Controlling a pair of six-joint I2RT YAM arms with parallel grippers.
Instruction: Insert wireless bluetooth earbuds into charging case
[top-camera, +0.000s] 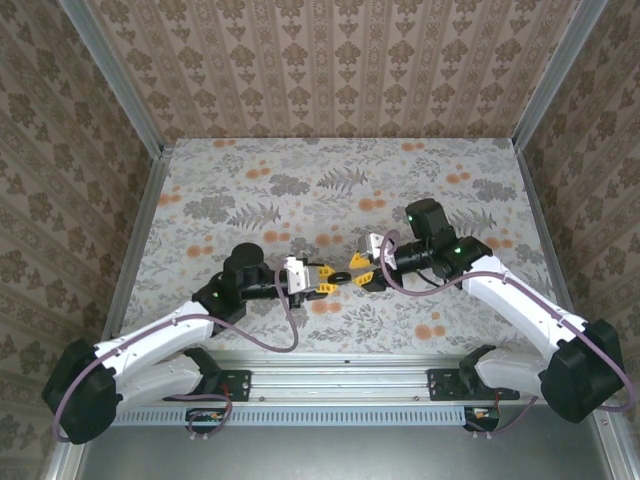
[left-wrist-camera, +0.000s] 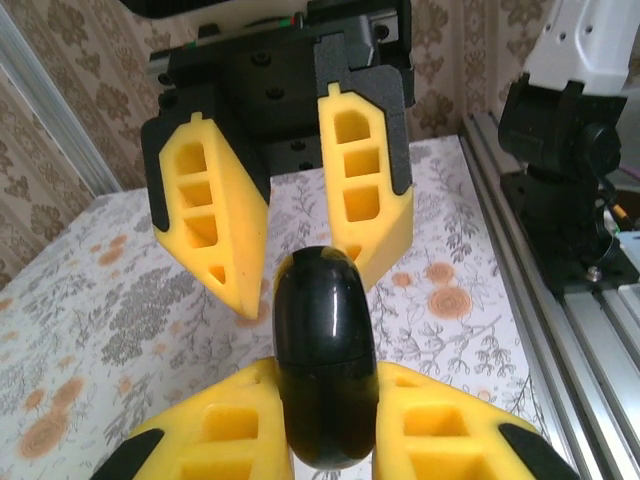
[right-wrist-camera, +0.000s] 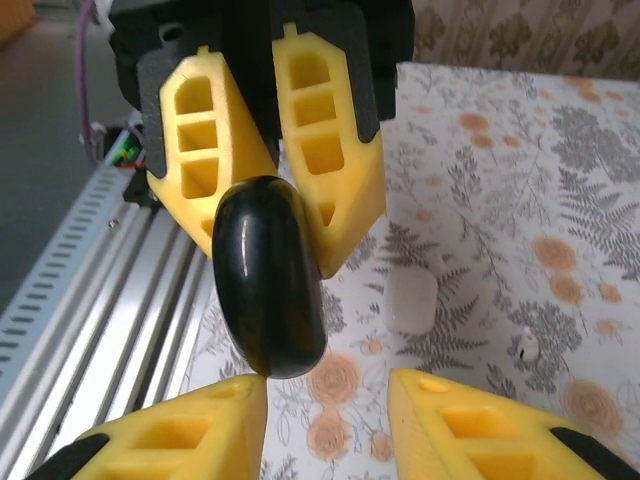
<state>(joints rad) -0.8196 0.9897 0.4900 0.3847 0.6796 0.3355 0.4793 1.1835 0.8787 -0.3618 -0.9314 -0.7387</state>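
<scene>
A black glossy oval pod (left-wrist-camera: 322, 350) with a seam round its middle hangs above the table between the two arms. My left gripper (left-wrist-camera: 325, 385) is shut on its lower half, both yellow pads pressed to its sides. My right gripper (right-wrist-camera: 328, 385) faces it, open: the pod (right-wrist-camera: 270, 275) just touches its left fingertip (right-wrist-camera: 235, 395) and a wide gap lies to the other side. From above, left gripper (top-camera: 322, 281) and right gripper (top-camera: 360, 271) meet at the pod (top-camera: 341, 277). A white object lies on the cloth beyond. The earbuds are out of view.
The flowered cloth (top-camera: 340, 180) covers the table, with patterned walls on three sides. An aluminium rail (top-camera: 340, 368) with both arm bases runs along the near edge. A tiny pale speck (right-wrist-camera: 527, 345) lies on the cloth right of the white object.
</scene>
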